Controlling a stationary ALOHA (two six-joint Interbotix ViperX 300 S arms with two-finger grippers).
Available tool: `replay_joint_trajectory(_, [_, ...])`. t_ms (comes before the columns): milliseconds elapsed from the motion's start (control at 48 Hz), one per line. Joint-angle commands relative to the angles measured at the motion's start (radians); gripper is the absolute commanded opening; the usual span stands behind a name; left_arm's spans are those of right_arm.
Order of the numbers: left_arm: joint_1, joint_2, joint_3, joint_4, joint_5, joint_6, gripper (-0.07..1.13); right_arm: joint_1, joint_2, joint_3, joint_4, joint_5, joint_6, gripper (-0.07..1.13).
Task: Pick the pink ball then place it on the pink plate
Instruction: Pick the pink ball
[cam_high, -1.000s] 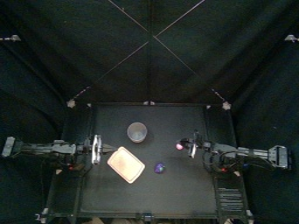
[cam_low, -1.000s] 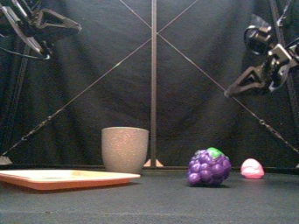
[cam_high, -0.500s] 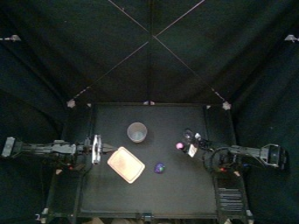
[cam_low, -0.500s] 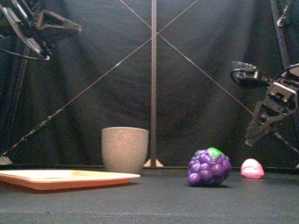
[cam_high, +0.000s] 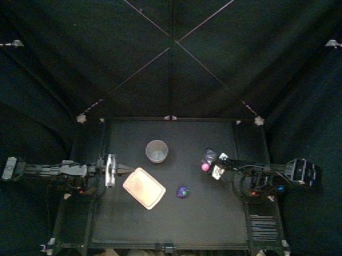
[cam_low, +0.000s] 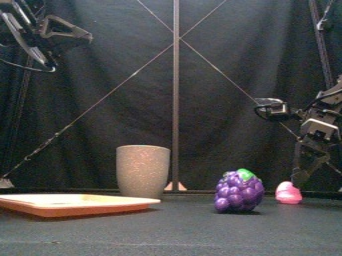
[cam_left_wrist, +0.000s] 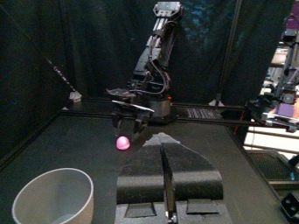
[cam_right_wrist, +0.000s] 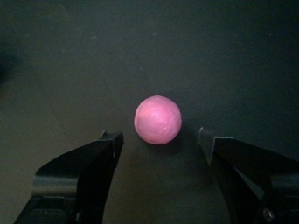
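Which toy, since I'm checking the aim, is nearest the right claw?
The pink ball: it shows framed between the open jaws of the right claw, while the purple grapes sit apart, nearer the table's middle.

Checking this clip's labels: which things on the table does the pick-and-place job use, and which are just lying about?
In the job:
pink ball
pink plate
right gripper, open, close to the ball

Lying about:
grey cup
purple toy grapes
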Motion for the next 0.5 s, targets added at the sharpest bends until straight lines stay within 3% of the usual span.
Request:
replay_joint_trajectory(21, [0.002,0.006,-0.014,0.0,-0.011,0.002,0.05,-0.006,0.032,-0.037,-0.012,-0.005,-0.002,1.0])
replay_joint_trajectory(292, [0.003,0.005,-0.012,0.0,-0.011,0.002,0.05,-0.015,0.124,-0.086,-0.021,-0.005,0.0,0.97])
replay_joint_trajectory(500, [0.002,0.005,-0.012,0.002,-0.011,0.002,0.05,-0.008,0.166,-0.104,-0.015,-0.006,0.0,0.74])
